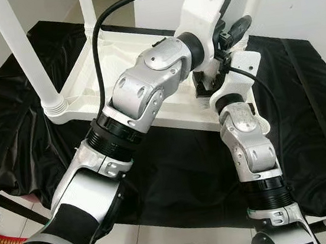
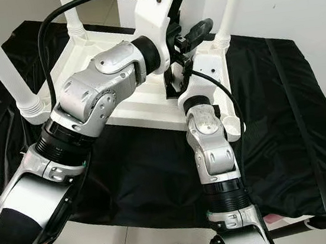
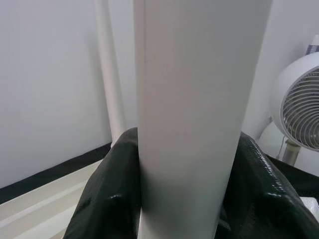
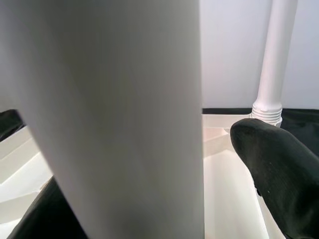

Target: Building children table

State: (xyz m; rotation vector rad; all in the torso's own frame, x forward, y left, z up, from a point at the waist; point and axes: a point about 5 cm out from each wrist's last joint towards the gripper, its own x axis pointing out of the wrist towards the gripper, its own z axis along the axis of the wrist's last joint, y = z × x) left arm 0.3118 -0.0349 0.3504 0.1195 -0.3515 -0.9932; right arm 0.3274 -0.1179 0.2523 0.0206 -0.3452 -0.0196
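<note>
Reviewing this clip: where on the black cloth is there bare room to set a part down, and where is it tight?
Free: black cloth right of the right arm, and the strip between the upturned table top and the near edge. Crowded: the far right corner, where the left gripper and right gripper both clasp a leg.

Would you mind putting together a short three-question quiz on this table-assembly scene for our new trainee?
1. True or false: the white table top lies upside down on the black sheet, with legs pointing up.
2. What does the left gripper hold between its jaws?
A. a fan
B. a white table leg
C. a cable
3. Fill in: the object in the background of the left wrist view, beside the leg, is a white ____.

Key: 1 true; 2 B; 3 fan. The right gripper also sits around a white leg, with one black finger showing beside it.
</note>
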